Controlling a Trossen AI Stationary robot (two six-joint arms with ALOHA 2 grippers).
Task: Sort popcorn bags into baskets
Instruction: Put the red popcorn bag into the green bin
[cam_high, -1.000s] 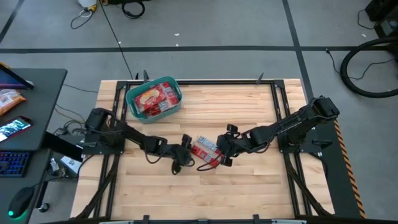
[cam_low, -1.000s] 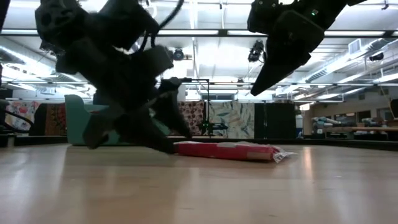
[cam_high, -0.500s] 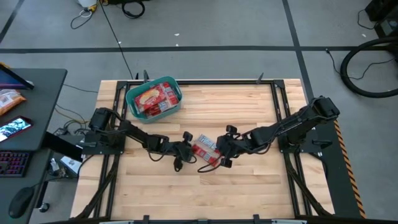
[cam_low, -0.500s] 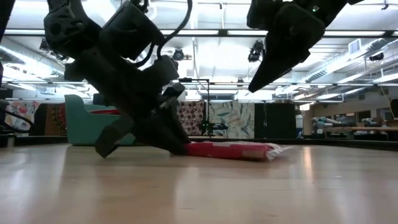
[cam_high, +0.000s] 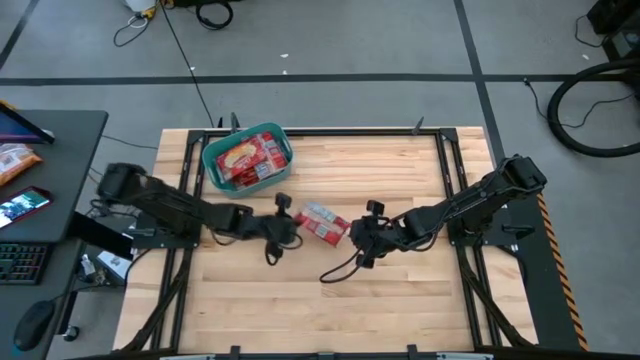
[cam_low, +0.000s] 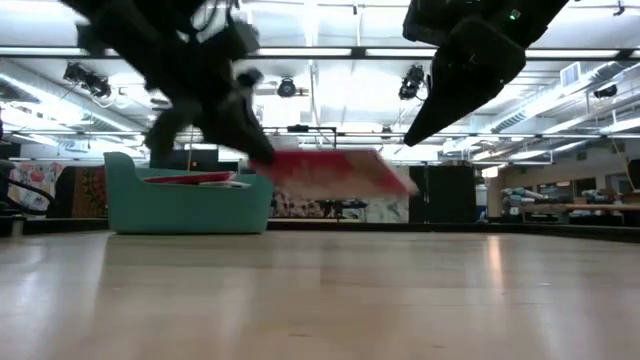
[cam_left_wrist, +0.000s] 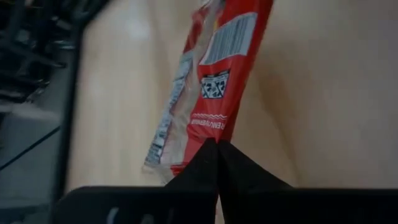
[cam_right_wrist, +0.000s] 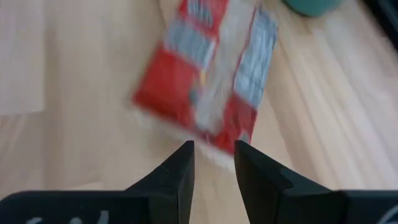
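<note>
The left gripper (cam_high: 287, 224) is clamped on a popcorn bag (cam_high: 323, 222), lifted off the table (cam_high: 400, 300) near the teal basket (cam_high: 214, 163); the right gripper (cam_high: 358, 240), fingers apart, hangs beside the bag.

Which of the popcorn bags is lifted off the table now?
The popcorn bag pinched by the left hand, raised above the wood at mid-table. The other bags lie inside the teal basket.

The basket (cam_high: 248, 156) sits at the counter's (cam_high: 400, 290) far left corner with several popcorn bags (cam_high: 250, 160) lying in it. Near the counter's middle, one popcorn bag (cam_high: 322, 223) hangs above the surface between the left claw (cam_high: 287, 226) on its left and the right claw (cam_high: 362, 240) on its right.
</note>
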